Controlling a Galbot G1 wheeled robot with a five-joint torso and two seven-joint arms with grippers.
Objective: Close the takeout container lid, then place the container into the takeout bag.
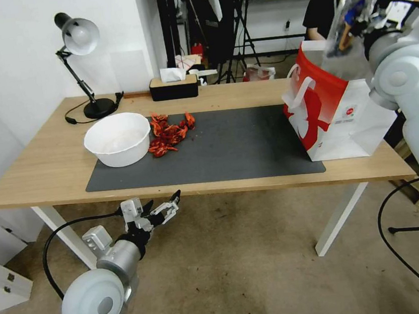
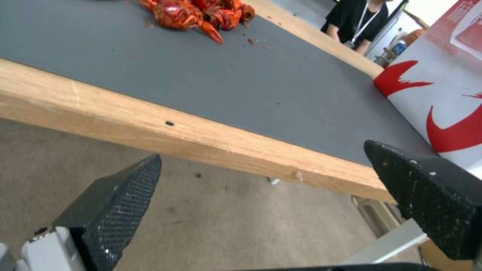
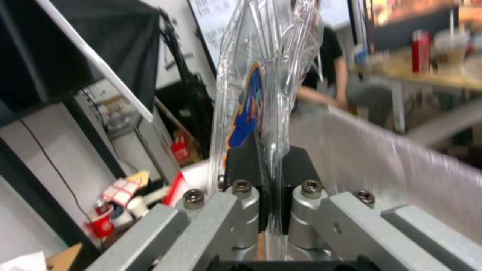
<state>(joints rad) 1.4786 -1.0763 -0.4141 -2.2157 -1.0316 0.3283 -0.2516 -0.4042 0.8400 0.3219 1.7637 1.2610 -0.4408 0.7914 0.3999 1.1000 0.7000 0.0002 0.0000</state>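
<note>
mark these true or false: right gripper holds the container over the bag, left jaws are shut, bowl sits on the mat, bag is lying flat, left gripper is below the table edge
1. The right gripper holds the container over the bag. True.
2. The left gripper has its jaws shut. False: they stand wide apart, holding nothing.
3. The bowl sits on the mat. True.
4. The bag is lying flat. False: it stands upright at the mat's right end.
5. The left gripper is below the table edge. True: it hangs in front of the table, over the floor.
</note>
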